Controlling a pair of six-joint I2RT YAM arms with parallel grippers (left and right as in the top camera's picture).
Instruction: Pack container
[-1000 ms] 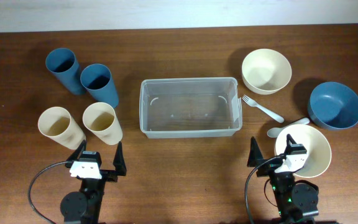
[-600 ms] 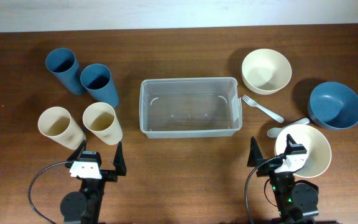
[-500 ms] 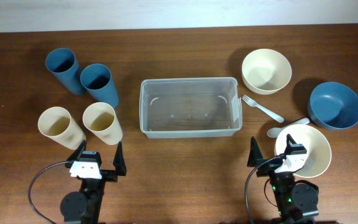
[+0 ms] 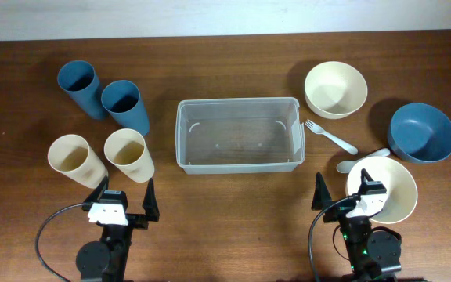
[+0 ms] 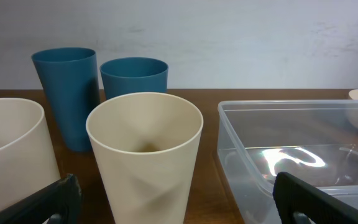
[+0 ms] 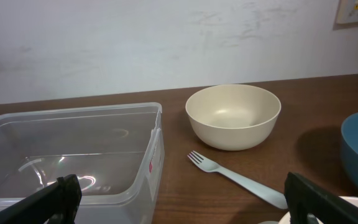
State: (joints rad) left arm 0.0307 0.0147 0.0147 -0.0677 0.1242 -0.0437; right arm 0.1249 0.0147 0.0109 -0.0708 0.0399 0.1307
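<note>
Container, clear rectangular plastic bin, frame centre: empty. We log nothing moved; left gripper, right gripper splayed, holding nothing; packing unstarted.

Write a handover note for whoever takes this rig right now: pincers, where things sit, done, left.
Left pincer: open, empty, at the near table edge by the cream cups.
Right pincer: open, empty, next to the near cream bowl.
Container: mid-table, nothing in it.
To its left: two cream cups and two blue cups, all upright.
To its right: far cream bowl, blue bowl, fork, spoon.
Done: nothing packed yet.
Left: all of the packing.
</note>
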